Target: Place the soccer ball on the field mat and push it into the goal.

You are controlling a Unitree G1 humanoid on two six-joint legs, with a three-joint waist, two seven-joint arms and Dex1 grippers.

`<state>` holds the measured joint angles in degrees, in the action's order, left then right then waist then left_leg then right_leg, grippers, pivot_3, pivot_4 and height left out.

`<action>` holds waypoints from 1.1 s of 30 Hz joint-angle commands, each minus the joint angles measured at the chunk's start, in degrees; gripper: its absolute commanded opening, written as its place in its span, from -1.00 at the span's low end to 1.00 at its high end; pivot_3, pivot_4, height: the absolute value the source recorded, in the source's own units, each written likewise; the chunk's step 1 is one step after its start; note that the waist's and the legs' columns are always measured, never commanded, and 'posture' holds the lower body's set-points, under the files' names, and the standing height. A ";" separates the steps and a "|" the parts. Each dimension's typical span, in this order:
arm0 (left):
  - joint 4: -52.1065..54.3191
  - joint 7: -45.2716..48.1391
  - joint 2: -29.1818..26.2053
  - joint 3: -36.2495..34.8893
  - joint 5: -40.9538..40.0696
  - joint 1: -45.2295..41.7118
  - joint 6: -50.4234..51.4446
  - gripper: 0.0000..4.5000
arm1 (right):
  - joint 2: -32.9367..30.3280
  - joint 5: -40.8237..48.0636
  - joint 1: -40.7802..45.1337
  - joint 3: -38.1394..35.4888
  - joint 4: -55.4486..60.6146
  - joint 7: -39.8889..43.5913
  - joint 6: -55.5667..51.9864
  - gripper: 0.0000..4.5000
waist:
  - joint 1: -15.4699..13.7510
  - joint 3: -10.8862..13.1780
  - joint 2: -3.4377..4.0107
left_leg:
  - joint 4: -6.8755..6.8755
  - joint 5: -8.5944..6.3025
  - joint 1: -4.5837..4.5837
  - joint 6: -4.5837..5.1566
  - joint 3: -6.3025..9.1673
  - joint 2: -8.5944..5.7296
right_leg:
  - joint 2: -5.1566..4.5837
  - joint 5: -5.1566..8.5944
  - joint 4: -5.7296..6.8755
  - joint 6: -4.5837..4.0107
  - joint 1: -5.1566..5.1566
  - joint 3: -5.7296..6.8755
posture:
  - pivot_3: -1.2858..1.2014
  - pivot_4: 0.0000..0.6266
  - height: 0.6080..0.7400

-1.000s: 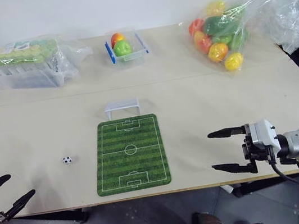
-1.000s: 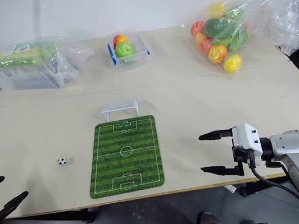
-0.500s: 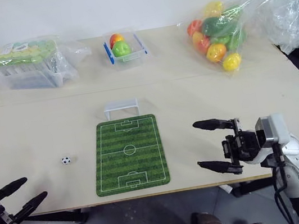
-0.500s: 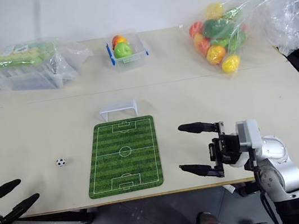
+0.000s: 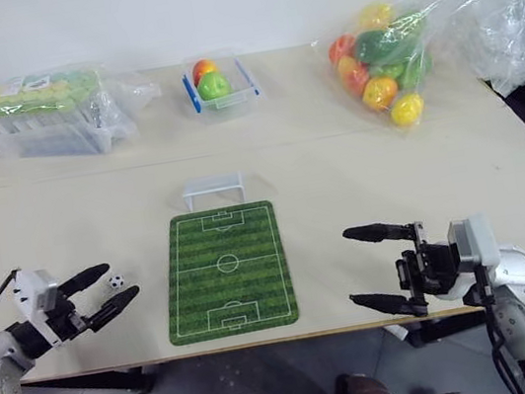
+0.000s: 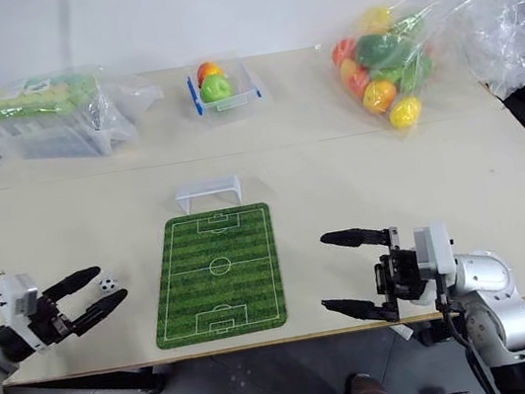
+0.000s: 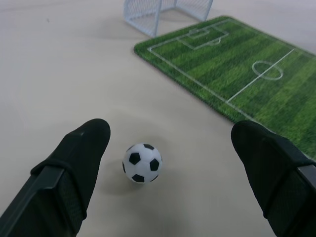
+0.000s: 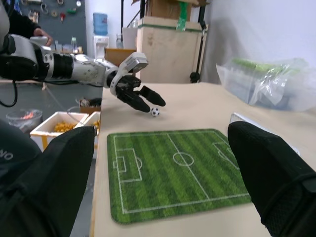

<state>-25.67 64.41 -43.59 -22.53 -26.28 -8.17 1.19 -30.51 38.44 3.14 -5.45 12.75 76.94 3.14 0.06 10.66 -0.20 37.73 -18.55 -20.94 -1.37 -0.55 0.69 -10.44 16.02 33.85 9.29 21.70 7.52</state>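
At the lower left of the left eye view, the left gripper (image 5: 105, 288) reaches in over the table (image 5: 356, 157) with its two black fingers spread wide, and the soccer ball (image 5: 115, 280) sits on the bare tabletop between them, untouched. The left wrist view shows the ball (image 7: 142, 162) resting nearer one finger than the other, with clear gaps on both sides. The ball lies just left of the field mat (image 5: 227, 270), which sits at the lower centre of the frame, and the goal (image 5: 212, 190) stands touching or just off the mat's far short edge.

The step in hand looks like the reach for the ball, so nothing has been placed yet. The next move probably calls for bringing the fingers together gently on this small round ball, which could roll away if one finger meets it first, and then lifting it across to the mat.

At the lower right, the right gripper (image 5: 379, 265) hovers with its fingers also spread, holding nothing.

Along the top of the frame stand the containers. A blue-rimmed clear box (image 5: 220, 86) at upper centre holds an orange and a green toy fruit. A clear plastic bag (image 5: 415, 43) at upper right is full of red, yellow and green toy fruits. At upper left, a wrapped clear tray (image 5: 48, 116) holds greenish items that I cannot make out.
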 commanded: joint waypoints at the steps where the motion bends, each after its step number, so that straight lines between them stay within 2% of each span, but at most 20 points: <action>1: -1.33 0.05 0.10 0.45 1.02 -0.28 -1.04 0.99 | 0.01 0.57 -1.36 -1.61 0.87 0.77 2.19 1.00 | -0.01 0.00 0.00 | 0.01 -0.01 -0.01 0.02 -0.01 -0.01 | -0.01 0.00 0.00 0.00 0.00 -0.01 | 0.03 -0.52 1.00; 4: -2.73 -0.80 0.20 0.27 1.28 -1.08 -1.89 0.99 | 0.46 0.42 -2.96 -1.69 1.68 -0.11 3.02 1.00 | -0.01 0.00 0.00 | 0.06 -0.02 -0.01 0.03 -0.02 0.00 | 0.00 0.00 0.01 0.00 0.00 -0.03 | 0.03 -0.52 1.00; 7: -3.98 -1.35 0.46 0.56 1.54 -2.06 -2.31 0.73 | 0.42 0.46 -5.24 -1.91 2.76 -0.79 3.78 1.00 | -0.13 0.00 0.00 | 0.08 -0.03 -0.01 0.02 -0.02 0.01 | 0.00 -0.01 0.03 -0.01 0.00 -0.03 | 0.03 -0.52 1.00; 16: -8.07 -2.40 2.28 2.22 3.50 -4.68 -4.78 -0.54 | -0.06 1.14 -7.67 -2.08 5.16 -2.34 3.13 1.00 | -0.17 0.00 0.00 | 0.20 -0.04 -0.02 0.04 -0.02 0.01 | 0.00 -0.01 0.09 -0.02 -0.01 -0.04 | 0.03 -0.52 1.00; 17: -8.18 -2.43 2.59 2.02 3.36 -4.74 -5.51 -0.62 | -0.03 1.14 -7.55 -2.03 5.27 -2.54 3.00 1.00 | -0.17 0.00 0.00 | 0.21 -0.04 -0.02 0.04 -0.02 0.01 | 0.00 -0.01 0.10 -0.02 -0.01 -0.05 | 0.03 -0.52 1.00; 20: -6.73 -1.49 2.82 1.72 2.01 -4.40 -4.76 -0.62 | -0.02 1.09 -7.35 -1.88 5.34 -2.95 2.83 1.00 | -0.17 -0.01 0.00 | 0.21 -0.04 -0.01 0.04 -0.03 0.01 | -0.01 -0.02 0.11 -0.02 -0.01 -0.06 | 0.03 -0.52 1.00; 26: 8.26 4.63 1.21 4.48 -1.74 -2.22 1.60 -0.62 | -0.83 1.00 -7.24 -3.61 4.57 -3.16 3.62 1.00 | -0.33 0.00 0.00 | 0.23 -0.05 -0.04 0.05 -0.01 0.02 | 0.00 -0.02 0.10 -0.02 -0.01 -0.06 | 0.03 -0.52 1.00; 30: 29.18 8.46 1.38 14.73 -4.88 -2.00 10.92 -0.62 | -4.97 2.04 -9.19 -7.85 2.72 0.40 3.52 1.00 | -1.29 0.00 0.02 | 0.33 -0.08 -0.10 0.09 -0.01 0.01 | -0.02 -0.03 0.10 -0.03 -0.02 -0.09 | 0.03 -0.52 1.00; 33: 34.66 8.83 2.73 20.39 -3.46 -2.57 12.34 -0.62 | -6.58 1.54 -9.02 -8.64 0.51 3.06 4.72 1.00 | -1.43 0.00 0.04 | 0.37 -0.17 -0.03 0.12 -0.07 0.02 | 0.01 -0.03 0.06 -0.02 -0.07 -0.15 | 0.03 -0.52 1.00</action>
<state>5.81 72.51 -40.88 -4.32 -29.56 -10.71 12.44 -36.62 39.14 -5.65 -12.53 13.70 78.44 6.60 -1.37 10.65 -0.17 38.10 -18.73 -20.96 -1.26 -0.63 0.74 -10.40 15.99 33.91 9.27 21.63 7.37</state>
